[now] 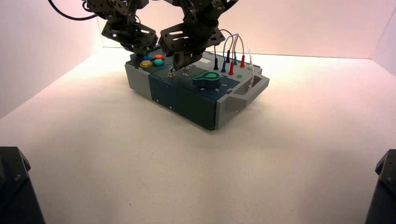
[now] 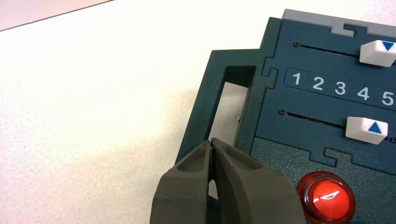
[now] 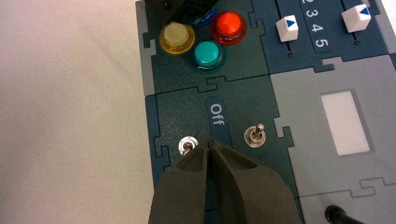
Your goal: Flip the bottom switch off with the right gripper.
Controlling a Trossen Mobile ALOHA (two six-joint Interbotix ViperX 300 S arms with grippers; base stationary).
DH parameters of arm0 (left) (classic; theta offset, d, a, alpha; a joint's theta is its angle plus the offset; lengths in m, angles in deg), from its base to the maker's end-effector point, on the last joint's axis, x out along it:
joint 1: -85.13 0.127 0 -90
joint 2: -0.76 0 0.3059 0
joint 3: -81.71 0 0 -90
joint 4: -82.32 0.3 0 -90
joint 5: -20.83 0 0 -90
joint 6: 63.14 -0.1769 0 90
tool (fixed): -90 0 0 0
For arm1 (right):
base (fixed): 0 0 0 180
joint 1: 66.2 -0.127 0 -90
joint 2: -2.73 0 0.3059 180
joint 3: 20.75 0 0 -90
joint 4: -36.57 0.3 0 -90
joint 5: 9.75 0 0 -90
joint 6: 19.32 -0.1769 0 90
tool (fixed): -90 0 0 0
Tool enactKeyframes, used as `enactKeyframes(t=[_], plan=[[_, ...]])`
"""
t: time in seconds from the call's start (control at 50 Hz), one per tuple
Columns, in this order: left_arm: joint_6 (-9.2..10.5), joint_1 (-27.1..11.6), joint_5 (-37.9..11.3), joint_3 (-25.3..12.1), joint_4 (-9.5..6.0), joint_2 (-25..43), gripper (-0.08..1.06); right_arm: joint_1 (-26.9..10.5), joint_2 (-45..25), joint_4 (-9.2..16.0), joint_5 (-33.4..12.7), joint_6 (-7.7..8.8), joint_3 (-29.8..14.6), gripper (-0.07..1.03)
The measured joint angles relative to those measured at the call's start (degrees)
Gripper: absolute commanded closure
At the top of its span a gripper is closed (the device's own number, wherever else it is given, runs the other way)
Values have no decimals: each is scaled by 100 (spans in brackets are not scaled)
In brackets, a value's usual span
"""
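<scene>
The bottom switch (image 3: pixel 187 145), a tiny silver toggle near the box's front edge, also shows in the high view (image 1: pixel 171 72). My right gripper (image 3: pixel 210 143) is shut with nothing between its fingers. Its tips sit right beside the switch, and one finger (image 3: pixel 184 186) covers part of the lever. The twin silver toggle (image 3: pixel 255 135) stands free beyond the "Off" label (image 3: pixel 217 115). In the high view the right gripper (image 1: pixel 180 63) hangs just above both toggles. My left gripper (image 2: pixel 211 141) is shut, hovering over the box's dark handle (image 2: pixel 201 116) near the red button (image 2: pixel 327 197).
Yellow (image 3: pixel 177 37), teal (image 3: pixel 208 54) and red (image 3: pixel 228 25) buttons sit close to the switches. Two white sliders (image 3: pixel 286 28) lie past them. A green knob (image 1: pixel 208 79) and red and blue plugged wires (image 1: pixel 231 63) occupy the box's right half.
</scene>
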Motion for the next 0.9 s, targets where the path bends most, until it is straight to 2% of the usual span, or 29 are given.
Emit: enactKeyframes(t=[0.9], plan=[[-9, 0, -18, -18, 0, 0, 100, -62, 62, 35, -202, -9, 70, 99]])
